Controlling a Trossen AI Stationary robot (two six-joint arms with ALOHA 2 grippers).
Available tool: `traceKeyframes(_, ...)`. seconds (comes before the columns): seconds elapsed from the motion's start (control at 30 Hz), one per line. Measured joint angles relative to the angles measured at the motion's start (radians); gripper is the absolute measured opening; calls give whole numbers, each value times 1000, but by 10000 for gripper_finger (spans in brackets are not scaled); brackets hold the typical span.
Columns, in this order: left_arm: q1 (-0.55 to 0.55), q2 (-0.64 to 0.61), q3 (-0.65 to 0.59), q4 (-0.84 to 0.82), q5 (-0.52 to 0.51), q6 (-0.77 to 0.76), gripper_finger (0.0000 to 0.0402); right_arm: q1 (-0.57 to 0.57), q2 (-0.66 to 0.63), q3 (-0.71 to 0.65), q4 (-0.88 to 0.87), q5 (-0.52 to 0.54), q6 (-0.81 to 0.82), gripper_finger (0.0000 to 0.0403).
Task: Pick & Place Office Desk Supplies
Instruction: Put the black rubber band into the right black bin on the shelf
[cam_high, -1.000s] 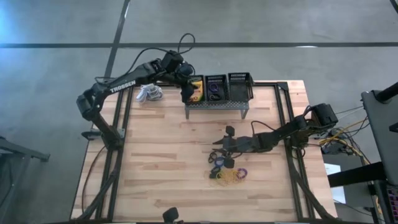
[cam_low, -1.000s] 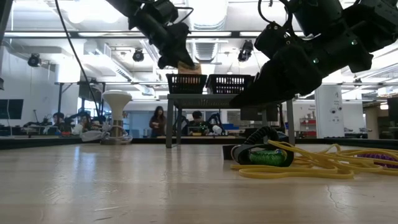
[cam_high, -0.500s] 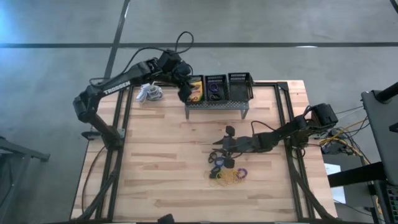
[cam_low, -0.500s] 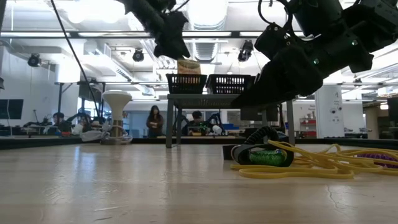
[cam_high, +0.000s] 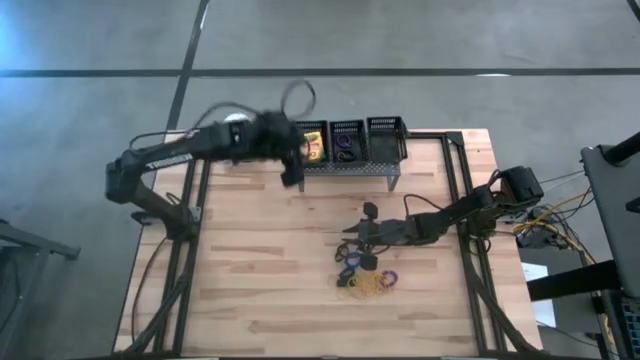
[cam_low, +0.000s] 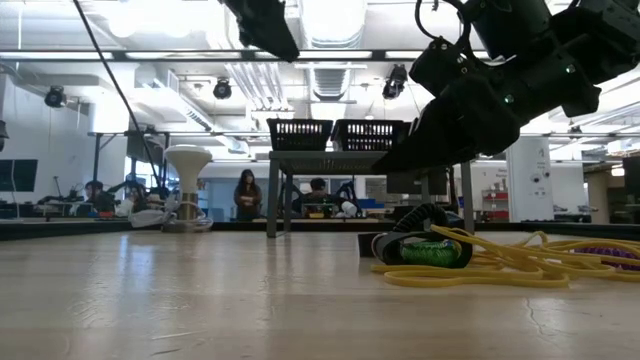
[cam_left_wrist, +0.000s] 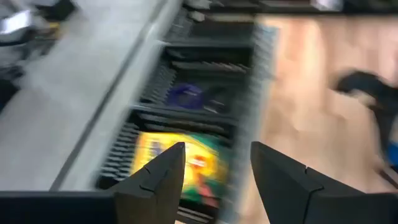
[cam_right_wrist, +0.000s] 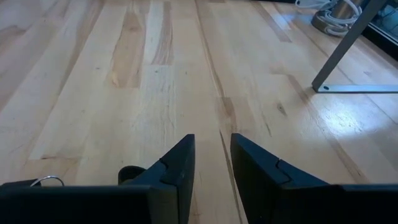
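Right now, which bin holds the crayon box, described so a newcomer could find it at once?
Start at the raised black wire rack standing along the far edge of the wooden table. It carries three small black bins in a row. The crayon box lies in the bin nearest the left arm, the only one showing bright yellow; the middle bin holds something purple.

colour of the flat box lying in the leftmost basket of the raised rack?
Yellow with green and red print: the flat crayon box, clearest in the left wrist view.
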Motion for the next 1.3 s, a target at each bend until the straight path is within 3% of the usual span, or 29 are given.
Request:
traceKeyframes(0.13, -129, 0, -119, 44, 0, -40, 186, 3, 0, 0, -9, 0, 6, 94)
traceKeyframes(0.23, -235, 0, -267, 188, -4, -76, 186, 15, -6, -1, -8, -2, 32, 93)
traceKeyframes(0.4, -414, 1, -575, 637, -3, -129, 186, 26, -18, 16, -6, -57, 127, 99)
traceKeyframes(0.5, -502, 11, -759, 952, -3, -160, 186, 17, -18, 45, -67, -154, 166, 112)
traceKeyframes(0.6, -560, 40, -905, 1212, -7, -207, 186, 11, -18, 105, -236, -236, 190, 132)
traceKeyframes(0.7, -587, 68, -1006, 1380, -58, -289, 186, 11, -7, 192, -463, -246, 155, 154)
traceKeyframes(0.83, -587, 102, -1086, 1447, -198, -373, 186, 2, 44, 279, -625, -252, 45, 183)
traceKeyframes(0.97, -584, 123, -1115, 1440, -360, -437, 186, -15, 108, 343, -636, -338, -57, 204)
traceKeyframes(1.07, -582, 127, -1119, 1438, -370, -441, 186, -33, 163, 402, -652, -422, -119, 213)
traceKeyframes(1.3, -582, 126, -1123, 1430, -367, -445, 186, -42, 258, 542, -900, -430, -212, 203)
